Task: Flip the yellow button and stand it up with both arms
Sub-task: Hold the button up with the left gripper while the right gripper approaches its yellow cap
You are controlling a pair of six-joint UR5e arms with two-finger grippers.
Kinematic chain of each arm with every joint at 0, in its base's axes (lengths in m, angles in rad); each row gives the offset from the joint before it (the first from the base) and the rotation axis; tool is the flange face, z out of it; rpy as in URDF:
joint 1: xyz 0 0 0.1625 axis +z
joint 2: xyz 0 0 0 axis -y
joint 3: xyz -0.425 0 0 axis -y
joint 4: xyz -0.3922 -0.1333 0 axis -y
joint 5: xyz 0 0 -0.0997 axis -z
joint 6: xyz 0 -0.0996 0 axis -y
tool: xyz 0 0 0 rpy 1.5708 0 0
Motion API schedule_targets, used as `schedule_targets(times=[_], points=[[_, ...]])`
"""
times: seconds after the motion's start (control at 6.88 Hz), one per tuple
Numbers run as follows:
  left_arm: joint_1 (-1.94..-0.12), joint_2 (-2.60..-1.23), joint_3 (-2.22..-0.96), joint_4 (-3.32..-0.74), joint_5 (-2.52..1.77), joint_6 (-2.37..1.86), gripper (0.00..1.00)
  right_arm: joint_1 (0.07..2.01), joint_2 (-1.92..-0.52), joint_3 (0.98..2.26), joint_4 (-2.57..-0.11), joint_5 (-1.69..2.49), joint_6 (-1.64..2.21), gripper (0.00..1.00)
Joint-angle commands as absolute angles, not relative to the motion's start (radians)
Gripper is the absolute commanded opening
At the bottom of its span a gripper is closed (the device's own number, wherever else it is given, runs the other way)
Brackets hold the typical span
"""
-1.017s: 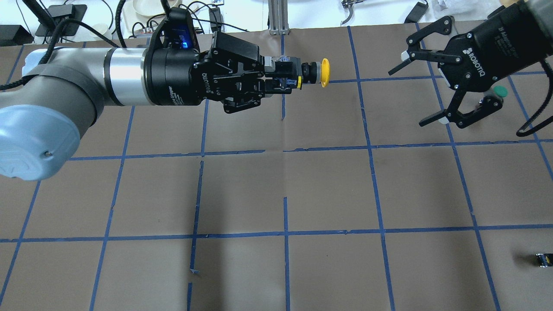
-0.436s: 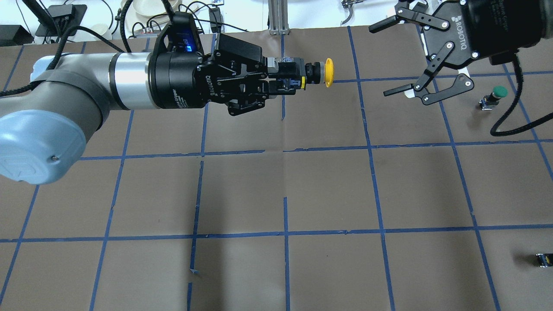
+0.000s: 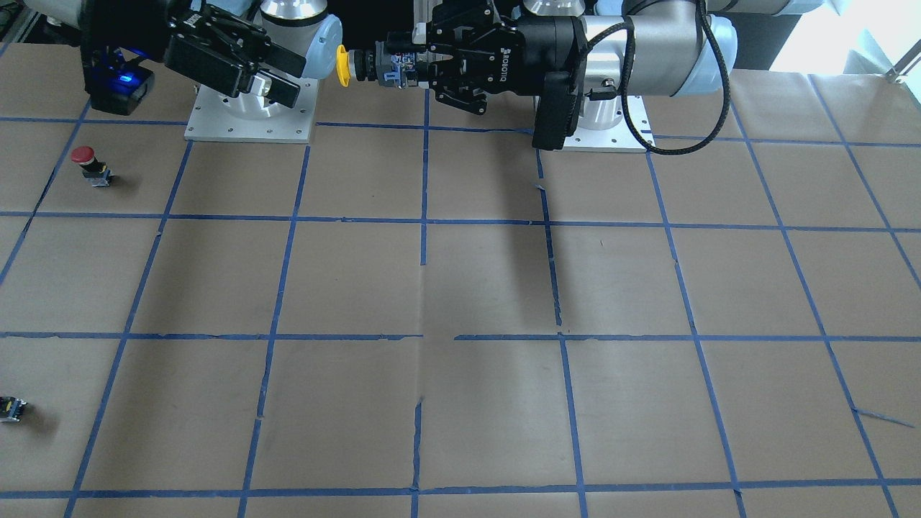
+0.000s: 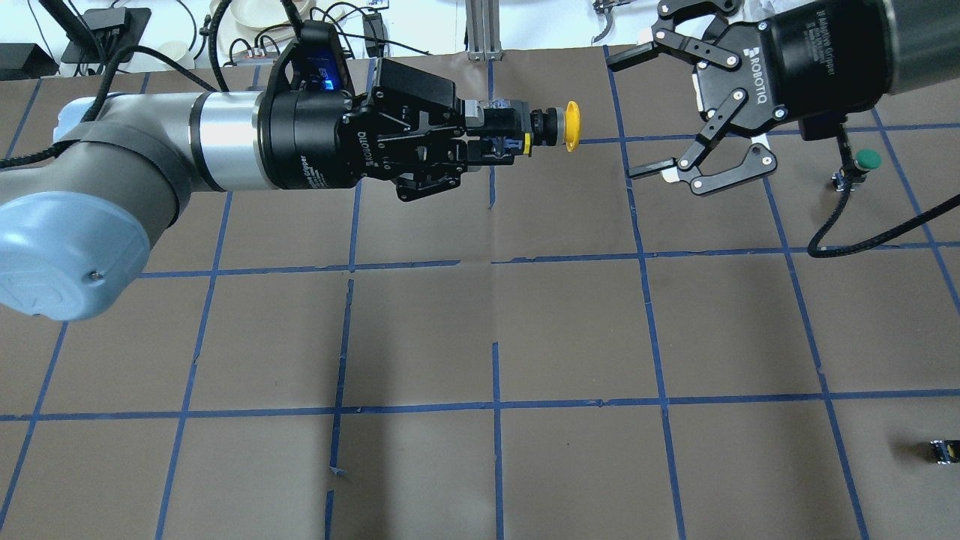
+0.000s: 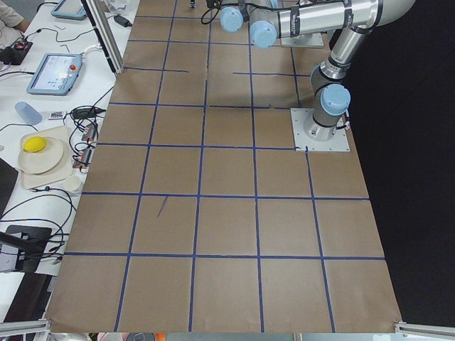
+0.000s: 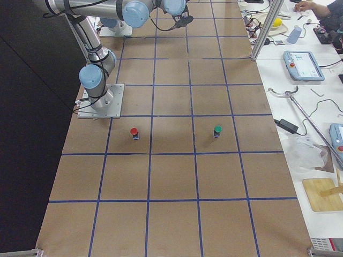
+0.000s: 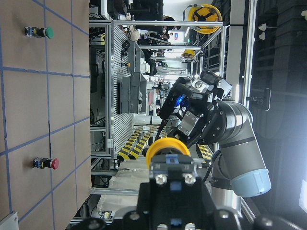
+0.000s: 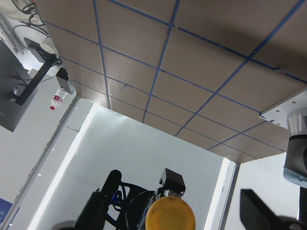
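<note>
Brown gridded table [image 4: 570,330]; left claw [image 4: 512,132] grips yellow button [image 4: 571,126], right claw [image 4: 624,116] wide

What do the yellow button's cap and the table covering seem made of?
Cap of the yellow button: probably moulded plastic, smooth, evenly coloured. The table covering: looks like matte brown paper, showing creases and seams. Its grid lines: apparently blue tape, ends torn.

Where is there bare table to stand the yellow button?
The table is bare across its whole middle, under the left claw holding the yellow button, and on the robot's left. Crowded is its right side: the green button and the red button, with the open right claw above.
</note>
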State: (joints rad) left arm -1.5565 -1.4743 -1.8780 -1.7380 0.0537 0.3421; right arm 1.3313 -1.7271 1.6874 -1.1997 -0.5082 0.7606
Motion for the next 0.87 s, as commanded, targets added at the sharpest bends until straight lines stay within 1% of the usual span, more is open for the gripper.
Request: schedule_targets(times=[0.0, 0.73], points=[[-1.557, -1.473, -1.879, -1.738, 0.054, 0.342, 0.02, 1.371, -1.727, 1.704, -1.207, -0.499, 0.822, 0.99], [-1.559, -1.471, -1.879, -1.738, 0.055, 0.342, 0.03, 1.382, -1.723, 1.703, -1.206, -0.428, 0.851, 0.99]])
